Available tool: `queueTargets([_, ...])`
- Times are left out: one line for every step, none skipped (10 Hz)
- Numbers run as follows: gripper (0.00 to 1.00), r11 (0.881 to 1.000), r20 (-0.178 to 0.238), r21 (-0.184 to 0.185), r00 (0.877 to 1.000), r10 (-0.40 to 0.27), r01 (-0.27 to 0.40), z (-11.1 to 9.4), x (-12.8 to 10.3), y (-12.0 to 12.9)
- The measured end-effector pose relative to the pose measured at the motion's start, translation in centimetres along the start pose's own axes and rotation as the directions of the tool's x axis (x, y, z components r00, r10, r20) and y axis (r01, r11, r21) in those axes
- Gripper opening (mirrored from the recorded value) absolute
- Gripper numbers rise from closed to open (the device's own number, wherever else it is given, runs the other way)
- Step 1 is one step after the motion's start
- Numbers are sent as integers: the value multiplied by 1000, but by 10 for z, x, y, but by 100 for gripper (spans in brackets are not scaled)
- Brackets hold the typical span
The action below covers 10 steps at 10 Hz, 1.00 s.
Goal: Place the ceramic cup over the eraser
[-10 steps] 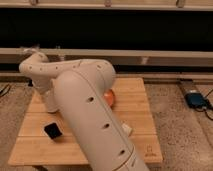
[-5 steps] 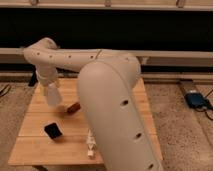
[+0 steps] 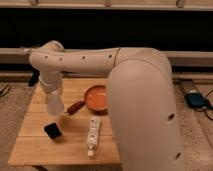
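Ceramic cup [image 3: 54,104], wide end down, upside down, clamped in jaws just behind eraser [image 3: 53,131]

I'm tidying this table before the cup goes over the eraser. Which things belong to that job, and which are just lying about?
Job in hand:
ceramic cup, at the gripper above the left side of the table
eraser, on the table just in front of the cup

Lying about:
orange pan
power strip

Arm [image 3: 95,61] stretched left, wrist bent, gripper [image 3: 53,99] pointing down at left.
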Motion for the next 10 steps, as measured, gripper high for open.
queueTargets([0,1000,-2,-12,1000,-2,2,-6,10,10])
queueTargets([0,1000,-1,-15,1000,-2,2,-13,17,16])
queueTargets([0,1000,3,-15,1000,1,-1,-20,22,19])
queueTargets([0,1000,8,-11,1000,4,-4,-25,24,19])
queueTargets([0,1000,14,-6,1000,5,-5,-31,26,20])
queueTargets([0,1000,17,-2,1000,4,-4,-35,28,21])
queueTargets([0,1000,15,-3,1000,3,-3,-35,30,23])
queueTargets([0,1000,7,-11,1000,2,-2,-34,34,27])
queueTargets([0,1000,-2,-20,1000,4,-4,-31,38,29])
queueTargets([0,1000,-12,-30,1000,5,-5,-28,43,32])
